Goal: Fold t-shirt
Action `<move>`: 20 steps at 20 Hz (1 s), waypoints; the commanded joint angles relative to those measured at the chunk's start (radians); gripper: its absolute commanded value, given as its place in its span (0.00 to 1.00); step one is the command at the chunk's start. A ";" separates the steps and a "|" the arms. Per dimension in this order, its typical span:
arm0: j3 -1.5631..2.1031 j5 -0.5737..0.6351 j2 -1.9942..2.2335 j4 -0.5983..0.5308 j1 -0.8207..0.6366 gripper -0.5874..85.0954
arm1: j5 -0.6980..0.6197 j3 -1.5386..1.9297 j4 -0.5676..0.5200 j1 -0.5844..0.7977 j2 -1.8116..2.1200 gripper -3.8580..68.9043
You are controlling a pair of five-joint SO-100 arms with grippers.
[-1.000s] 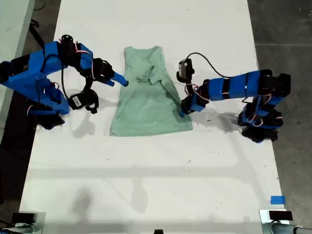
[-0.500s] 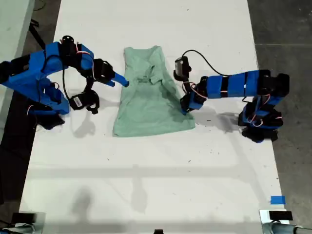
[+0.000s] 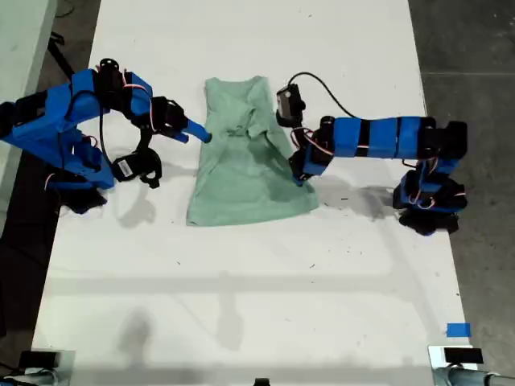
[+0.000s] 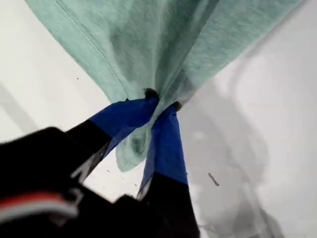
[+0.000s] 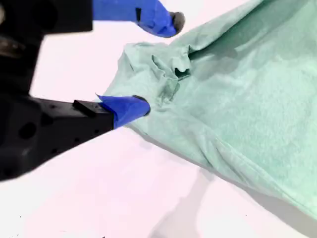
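The t-shirt [image 3: 245,157] is laid on the white table [image 3: 257,281], between the two arms, neck end toward the exterior view's top. It is partly folded, with one side doubled over onto the body.

My first gripper [image 4: 161,105] is pinched together on a bunched edge of the cloth; in the exterior view this is seen at the shirt's right side [image 3: 299,173], where the fabric is drawn up into a gathered point.

My second gripper [image 5: 158,64] is held spread, both fingertips raised clear above the shirt's rumpled edge. In the exterior view it is placed at the shirt's left edge [image 3: 197,133].
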 commanded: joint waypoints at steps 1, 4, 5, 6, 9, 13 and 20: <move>-0.003 -0.006 0.040 -0.018 0.011 0.31 | 0.060 -0.291 0.123 -0.035 -0.101 0.10; 0.009 -0.006 0.055 -0.018 0.009 0.31 | 0.126 -0.555 0.212 -0.060 -0.278 0.10; 0.017 -0.008 0.063 -0.017 0.008 0.31 | 0.150 -0.627 0.230 -0.063 -0.328 0.10; 0.025 -0.008 0.071 -0.017 0.006 0.31 | 0.179 -0.672 0.233 -0.064 -0.365 0.10; 0.037 -0.009 0.077 -0.023 0.005 0.31 | 0.268 -0.699 0.156 -0.066 -0.417 0.10; 0.043 -0.011 0.080 -0.021 0.008 0.31 | 0.393 -0.692 0.000 -0.064 -0.485 0.13; 0.081 -0.012 0.126 -0.020 0.005 0.30 | 0.357 -0.719 -0.055 -0.058 -0.399 0.43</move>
